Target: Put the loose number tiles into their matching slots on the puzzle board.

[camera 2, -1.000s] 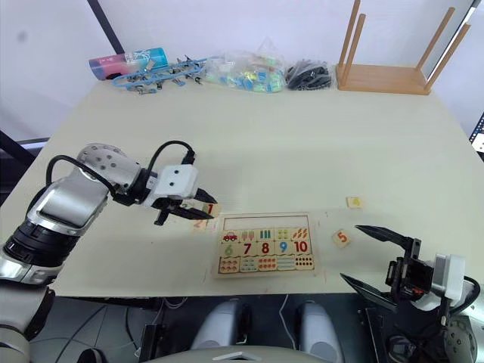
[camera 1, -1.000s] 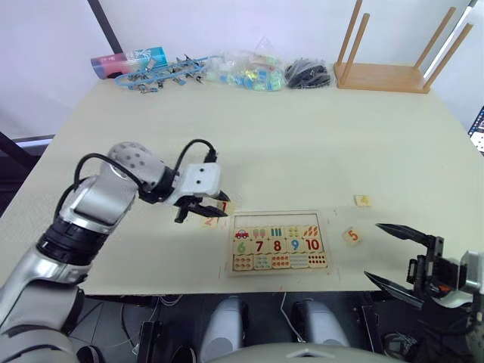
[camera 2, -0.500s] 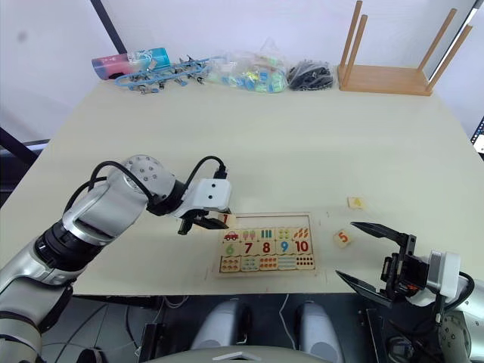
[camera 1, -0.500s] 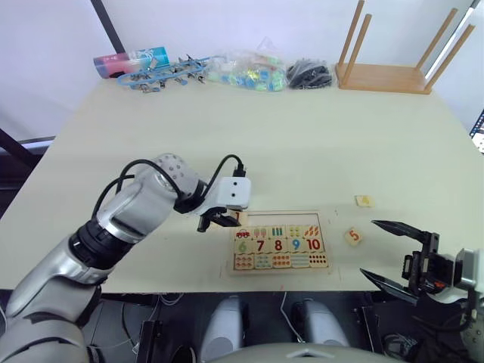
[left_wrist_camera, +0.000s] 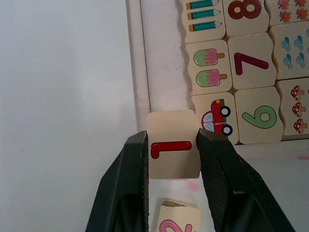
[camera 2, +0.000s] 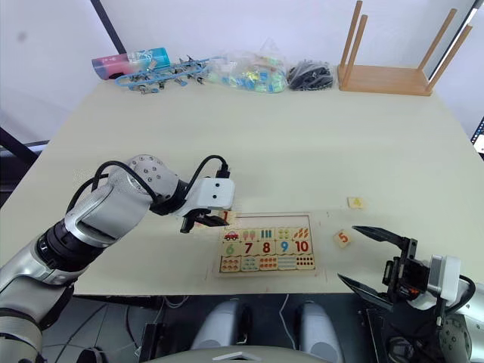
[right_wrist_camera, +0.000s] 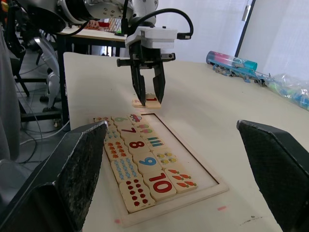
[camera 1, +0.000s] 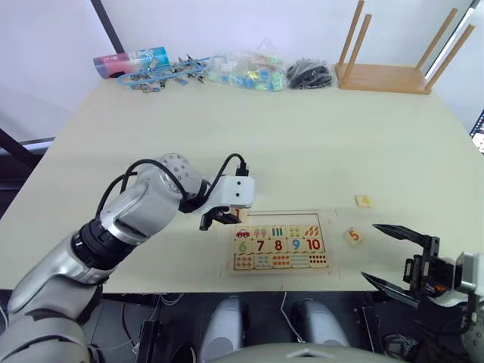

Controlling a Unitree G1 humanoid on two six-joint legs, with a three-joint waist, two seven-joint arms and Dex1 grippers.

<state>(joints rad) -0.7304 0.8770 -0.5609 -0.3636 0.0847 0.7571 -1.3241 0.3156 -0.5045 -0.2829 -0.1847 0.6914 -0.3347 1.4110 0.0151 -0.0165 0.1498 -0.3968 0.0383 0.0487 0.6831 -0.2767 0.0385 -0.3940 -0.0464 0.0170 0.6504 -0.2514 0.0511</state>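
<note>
left gripper [left_wrist_camera: 173, 145]: pinched on the number 1 tile [left_wrist_camera: 172, 149], at the puzzle board [camera 1: 324, 216]'s left corner.
target: the empty slot row [left_wrist_camera: 166, 58] lies just ahead of the tile, above the car picture tile [left_wrist_camera: 215, 118].
tile 2 [left_wrist_camera: 176, 220]: on the table beside the board.
tile 5 [camera 1: 352, 236]: right of the board, nearer the right gripper [camera 1: 393, 255].
right gripper: spread wide, empty.

My left arm reached forward and inward, elbow bent, wrist angled down. The left gripper [left_wrist_camera: 173, 157] had its fingers [left_wrist_camera: 129, 166] clamped on a tile. My right arm stayed low at my side, right gripper [camera 2: 376, 259] spread wide.
</note>
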